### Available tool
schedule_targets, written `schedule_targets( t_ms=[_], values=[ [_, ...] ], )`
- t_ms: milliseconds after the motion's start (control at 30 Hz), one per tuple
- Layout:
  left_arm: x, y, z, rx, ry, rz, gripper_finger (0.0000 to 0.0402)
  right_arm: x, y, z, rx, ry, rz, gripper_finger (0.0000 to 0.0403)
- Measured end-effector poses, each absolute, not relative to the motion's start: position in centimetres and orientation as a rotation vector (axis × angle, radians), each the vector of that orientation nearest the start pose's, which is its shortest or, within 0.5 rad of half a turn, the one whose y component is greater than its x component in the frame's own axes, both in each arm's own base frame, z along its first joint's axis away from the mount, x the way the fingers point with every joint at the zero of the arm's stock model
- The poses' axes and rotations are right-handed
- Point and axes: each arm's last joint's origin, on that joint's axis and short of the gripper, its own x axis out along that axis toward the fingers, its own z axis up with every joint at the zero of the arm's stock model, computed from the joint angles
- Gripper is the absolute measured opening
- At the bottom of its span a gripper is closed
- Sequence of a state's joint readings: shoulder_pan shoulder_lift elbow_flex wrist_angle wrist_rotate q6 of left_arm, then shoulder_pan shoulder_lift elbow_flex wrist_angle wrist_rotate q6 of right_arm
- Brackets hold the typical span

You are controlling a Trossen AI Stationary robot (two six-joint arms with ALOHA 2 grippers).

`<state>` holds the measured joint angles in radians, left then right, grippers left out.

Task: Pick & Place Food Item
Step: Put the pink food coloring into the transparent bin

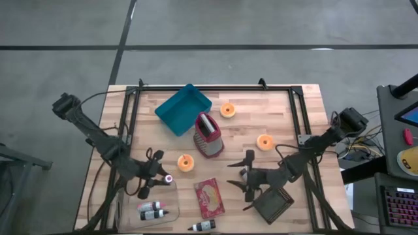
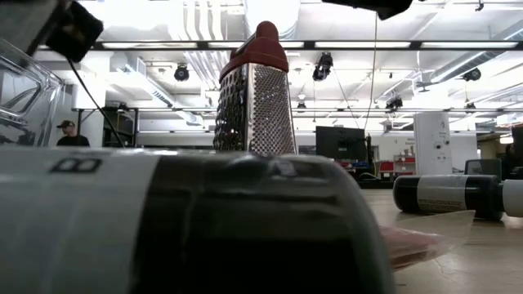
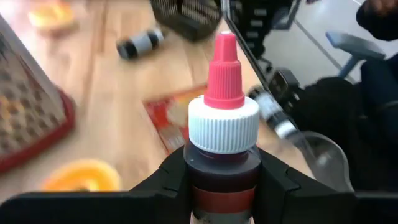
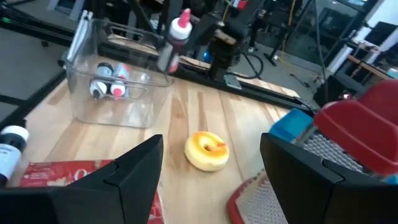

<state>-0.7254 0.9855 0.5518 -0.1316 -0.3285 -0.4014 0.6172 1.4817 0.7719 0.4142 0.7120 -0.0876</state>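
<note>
A small dark bottle (image 3: 222,124) with a pink nozzle cap and a white ribbed collar hangs clear of the table, with my left gripper (image 1: 160,178) shut on it, beside the top of a clear container (image 1: 157,207). In the right wrist view the bottle (image 4: 174,37) shows above that container (image 4: 118,93), which holds more bottles. My right gripper (image 1: 244,177) stands open above the table at the near right, with nothing between its fingers. Ahead of it an orange ring-shaped food piece (image 4: 207,150) lies flat on the wood. My left gripper pinches the bottle's dark body (image 3: 224,177) just below the white collar, one finger (image 3: 177,180) on each side. The fingers come from the table's left, slanting down. The bottle is lifted clear and tilted, cap end (image 4: 185,15) uppermost.
A metal grater with a red top (image 1: 208,136) stands mid-table by a blue tray (image 1: 183,108). Two more orange rings (image 1: 264,141) (image 1: 227,109) lie farther back. A red packet (image 1: 209,197), a loose bottle (image 1: 202,226) and a black mesh piece (image 1: 273,205) lie near the front edge.
</note>
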Motion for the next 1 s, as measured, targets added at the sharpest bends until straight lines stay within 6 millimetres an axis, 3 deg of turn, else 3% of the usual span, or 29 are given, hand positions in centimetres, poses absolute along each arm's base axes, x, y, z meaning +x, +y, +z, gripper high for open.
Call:
schedule_targets(
  t_ms=[400, 800, 1000],
  values=[
    [14.6, -13.8, 21.2, -0.301, 0.785, -0.399, 0.0112, 25.3, 15.8, 23.5, -0.257, 0.255, -0.105, 0.0265],
    [15.7, -15.6, 16.8, -0.336, 1.089, -0.369, 0.0112, 24.7, 15.4, 23.3, -0.226, 0.318, -0.114, 0.0265],
    [16.5, -16.4, 16.3, -0.288, 1.192, -0.308, 0.0112, 24.1, 15.0, 24.0, -0.195, 0.333, -0.122, 0.0265]
  ],
)
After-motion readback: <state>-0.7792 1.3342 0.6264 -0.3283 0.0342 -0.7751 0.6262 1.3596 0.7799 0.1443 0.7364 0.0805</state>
